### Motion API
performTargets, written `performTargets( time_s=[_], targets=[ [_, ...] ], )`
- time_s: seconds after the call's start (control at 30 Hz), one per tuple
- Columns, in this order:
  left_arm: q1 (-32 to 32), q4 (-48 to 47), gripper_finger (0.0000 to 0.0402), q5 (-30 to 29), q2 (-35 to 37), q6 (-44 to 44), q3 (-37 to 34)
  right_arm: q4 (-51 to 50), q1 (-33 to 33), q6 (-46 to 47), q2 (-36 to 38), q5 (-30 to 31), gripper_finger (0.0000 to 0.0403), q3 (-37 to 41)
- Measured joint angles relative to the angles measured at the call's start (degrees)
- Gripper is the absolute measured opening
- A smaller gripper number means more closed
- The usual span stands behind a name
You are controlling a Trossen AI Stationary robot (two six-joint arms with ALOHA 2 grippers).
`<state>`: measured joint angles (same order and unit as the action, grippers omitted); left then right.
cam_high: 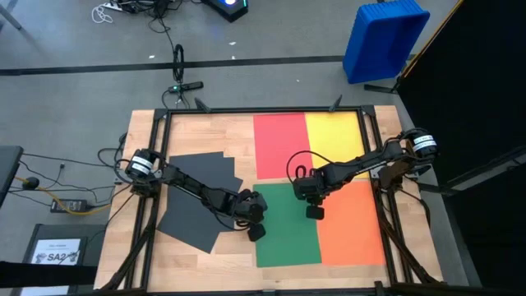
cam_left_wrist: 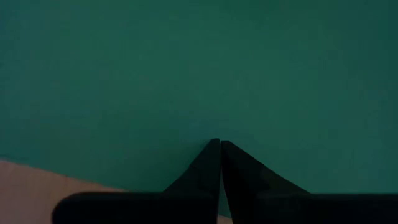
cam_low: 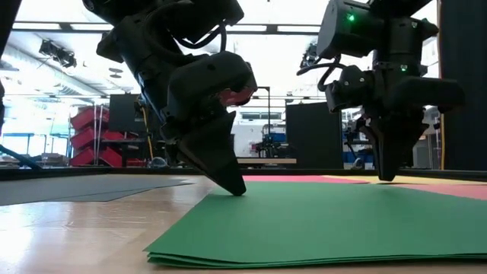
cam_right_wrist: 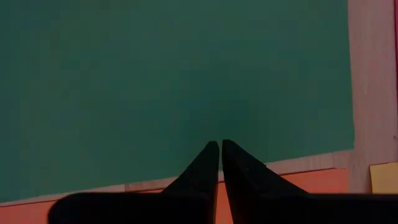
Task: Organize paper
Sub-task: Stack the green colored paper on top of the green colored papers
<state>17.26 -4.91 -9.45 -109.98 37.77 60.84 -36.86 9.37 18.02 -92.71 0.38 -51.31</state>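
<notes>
Five colours of paper lie on your wooden table [cam_high: 209, 131]: a green stack [cam_high: 288, 226] near the middle, an orange sheet [cam_high: 352, 222] just beside it, red [cam_high: 279, 144] and yellow [cam_high: 333, 136] sheets beyond those, and dark grey sheets [cam_high: 193, 193] fanned loosely on the left arm's side.

Your left gripper [cam_high: 256, 232] has its jaws pressed together, empty, with the tips down at the edge of the green stack that faces the grey sheets; in the low view the tips [cam_low: 232, 186] touch the top green sheet. From its wrist view you see green paper ahead of the closed tips and bare wood off to one side.

Your right gripper [cam_high: 314, 211] is likewise closed on nothing, tips pointing down near the green stack's far edge, close to where green meets orange. Whether they touch the paper you cannot tell.

Beyond the table stands a blue bin [cam_high: 385, 37].
</notes>
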Motion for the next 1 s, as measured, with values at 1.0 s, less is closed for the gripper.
performTargets(
  time_s=[1.0],
  targets=[
    [0.7,-11.5,0.0026,-17.1,16.3,-4.1,-2.7,11.2,-2.3,-1.2,-0.9,-0.5,0.0000,-0.2]
  ],
)
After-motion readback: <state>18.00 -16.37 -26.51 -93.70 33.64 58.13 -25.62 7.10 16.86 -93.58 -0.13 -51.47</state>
